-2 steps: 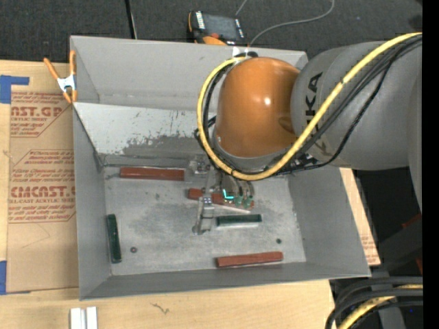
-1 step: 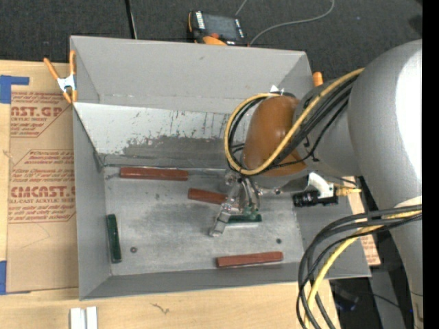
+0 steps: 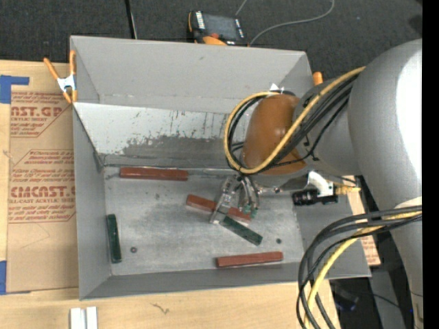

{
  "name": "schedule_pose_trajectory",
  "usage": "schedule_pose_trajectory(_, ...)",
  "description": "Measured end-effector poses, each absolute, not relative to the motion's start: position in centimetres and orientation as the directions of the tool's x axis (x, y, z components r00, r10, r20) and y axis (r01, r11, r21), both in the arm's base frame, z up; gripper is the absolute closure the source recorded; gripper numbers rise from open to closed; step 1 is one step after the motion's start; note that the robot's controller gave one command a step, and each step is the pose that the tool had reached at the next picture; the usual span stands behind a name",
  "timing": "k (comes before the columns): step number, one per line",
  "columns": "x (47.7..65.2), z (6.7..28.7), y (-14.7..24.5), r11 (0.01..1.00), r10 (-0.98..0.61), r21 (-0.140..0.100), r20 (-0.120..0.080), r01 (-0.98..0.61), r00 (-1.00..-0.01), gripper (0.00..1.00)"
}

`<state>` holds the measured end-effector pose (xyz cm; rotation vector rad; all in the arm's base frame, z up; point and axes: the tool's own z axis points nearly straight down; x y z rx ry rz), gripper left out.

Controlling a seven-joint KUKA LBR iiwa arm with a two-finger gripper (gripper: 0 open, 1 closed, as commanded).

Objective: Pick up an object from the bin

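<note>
My gripper (image 3: 234,207) is low in the bin's middle right, under the orange wrist cover. It stands open, its two fingers apart over a short red-brown bar (image 3: 199,203) that lies flat on the floor. The bar's middle is hidden under the fingers. A dark green bar (image 3: 243,231) lies slanted just in front of the gripper, its upper end touching or very near the red-brown bar. I see nothing lifted between the fingers.
A long red-brown bar (image 3: 153,174) lies along the back wall's foot at the left. Another red-brown bar (image 3: 249,258) lies near the front wall. A dark green bar (image 3: 113,238) lies by the left wall. The arm and its cables crowd the right side.
</note>
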<state>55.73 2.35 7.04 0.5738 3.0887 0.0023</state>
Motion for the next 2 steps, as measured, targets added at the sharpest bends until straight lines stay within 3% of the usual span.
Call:
schedule_pose_trajectory(1,55.7,7.0,2.3,0.933,0.359,0.002,0.000,0.359,-0.933,1.00)
schedule_pose_trajectory(2,56.9,21.0,3.2,0.923,0.385,0.005,-0.008,0.385,-0.923,1.00)
